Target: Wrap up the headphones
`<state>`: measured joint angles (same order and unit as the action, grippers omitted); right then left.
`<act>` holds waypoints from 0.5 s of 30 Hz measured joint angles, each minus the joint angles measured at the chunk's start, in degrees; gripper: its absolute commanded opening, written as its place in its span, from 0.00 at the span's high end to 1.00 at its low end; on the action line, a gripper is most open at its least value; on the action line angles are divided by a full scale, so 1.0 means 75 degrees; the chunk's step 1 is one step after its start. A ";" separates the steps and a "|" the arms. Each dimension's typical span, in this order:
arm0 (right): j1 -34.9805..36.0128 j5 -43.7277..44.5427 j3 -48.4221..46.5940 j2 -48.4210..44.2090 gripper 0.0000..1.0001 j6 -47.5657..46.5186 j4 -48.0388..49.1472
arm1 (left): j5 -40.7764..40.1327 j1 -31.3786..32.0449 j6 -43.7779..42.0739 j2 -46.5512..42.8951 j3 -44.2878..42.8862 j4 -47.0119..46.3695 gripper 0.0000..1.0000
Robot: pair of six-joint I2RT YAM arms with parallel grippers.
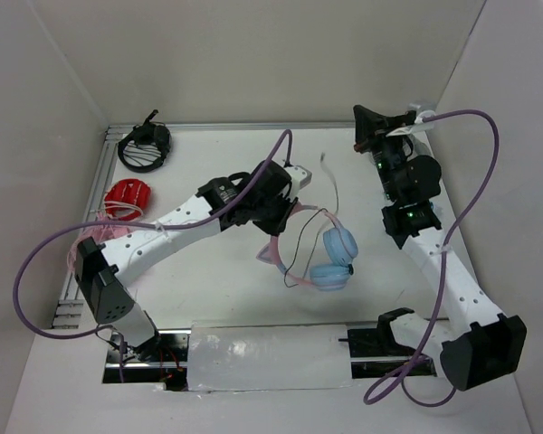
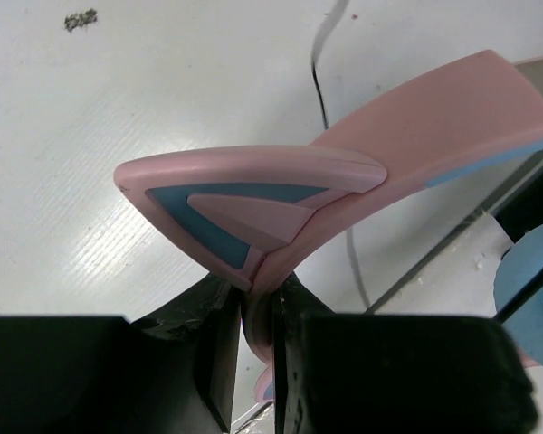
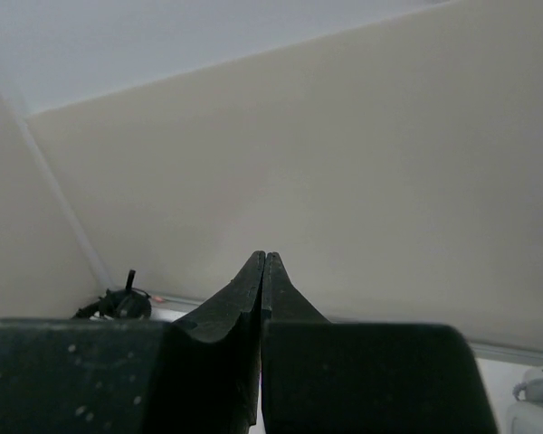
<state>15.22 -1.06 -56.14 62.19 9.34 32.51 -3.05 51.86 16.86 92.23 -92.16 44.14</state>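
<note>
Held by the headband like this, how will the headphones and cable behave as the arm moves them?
The headband, pinched between the fingers of the left gripper, looks stiff but smooth, so it may pivot. The ear cups sit off to one side, probably tilting it. The thin black cable looks limp and would likely trail.

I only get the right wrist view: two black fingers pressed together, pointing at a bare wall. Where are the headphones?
Observer: From above, the headphones are in the middle of the table, well to the left of the right gripper.
Visitor: Is anything holding them?
Observer: Yes. The left gripper is shut on the pink headband, right beside a cat ear.
Visitor: And the cable?
Observer: The black cable trails loose over the table, not wound around anything.
</note>
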 measured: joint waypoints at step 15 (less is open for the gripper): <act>-0.0047 0.0178 -0.0624 -0.0478 0.01 0.0603 -0.3555 | 0.0723 -0.1431 0.0321 0.0408 -0.0379 -0.0032 1.00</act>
<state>14.87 0.27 -60.82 58.61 13.87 5.85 2.37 41.12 19.27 95.29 -95.00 43.90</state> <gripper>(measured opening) 0.779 0.272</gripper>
